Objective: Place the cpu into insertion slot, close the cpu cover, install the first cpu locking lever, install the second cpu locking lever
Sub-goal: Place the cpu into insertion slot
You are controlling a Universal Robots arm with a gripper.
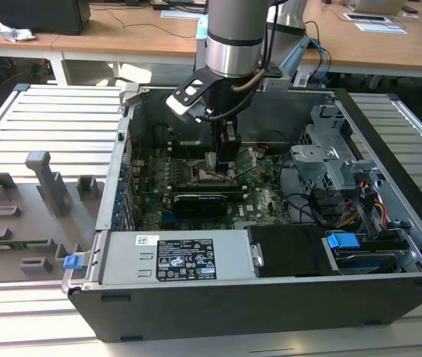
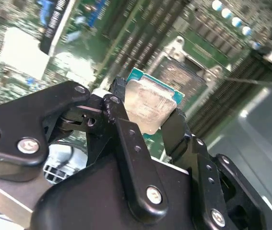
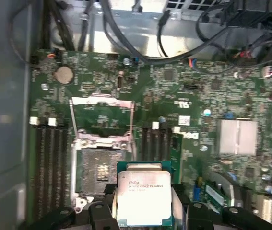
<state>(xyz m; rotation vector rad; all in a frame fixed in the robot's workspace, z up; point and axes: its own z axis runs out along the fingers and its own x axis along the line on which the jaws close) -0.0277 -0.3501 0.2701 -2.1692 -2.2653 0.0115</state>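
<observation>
My tool (image 2: 147,108) is clamped on the cpu (image 3: 143,199), held near the bare insertion slot (image 3: 102,170); I see the cpu cover (image 3: 102,99) flipped open.

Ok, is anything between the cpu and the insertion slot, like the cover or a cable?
Nothing visible does. The gripper holds the cpu by its edges above the board. The insertion slot has its pin field bare, and the cpu cover is swung open, off the slot.

Gripper (image 3: 144,208) clamps cpu (image 3: 143,191) nr insertion slot (image 3: 101,170), cpu cover (image 3: 102,101) up
</observation>
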